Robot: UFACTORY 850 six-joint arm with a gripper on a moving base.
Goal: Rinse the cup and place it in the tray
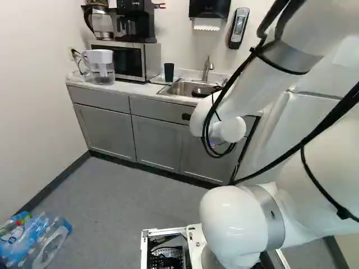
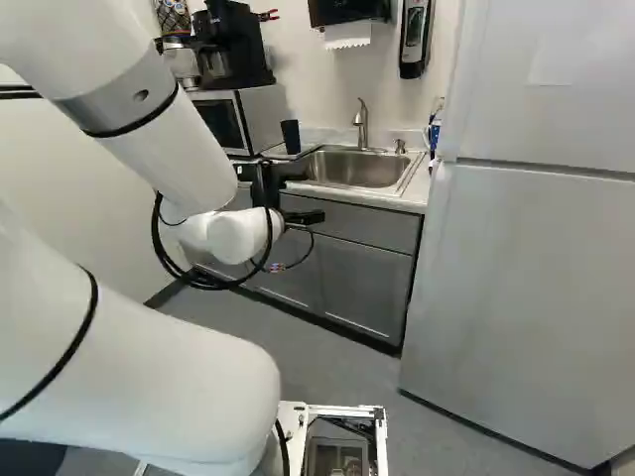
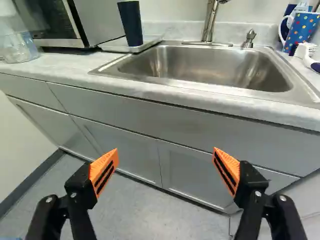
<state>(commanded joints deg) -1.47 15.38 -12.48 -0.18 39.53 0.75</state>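
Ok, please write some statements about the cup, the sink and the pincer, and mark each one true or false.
The dark cup stands upright on the tray. True.
The pincer is closed around the dark cup. False: it is open and empty.
The faucet rises behind the sink. True.
The dotted mug lies inside the sink. False: it stands beside the sink, across from the dark cup.

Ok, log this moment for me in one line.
gripper: open, nothing between its fingers, ahead of it the sink | dark cup: upright on tray, beside microwave | rinsed: cannot tell
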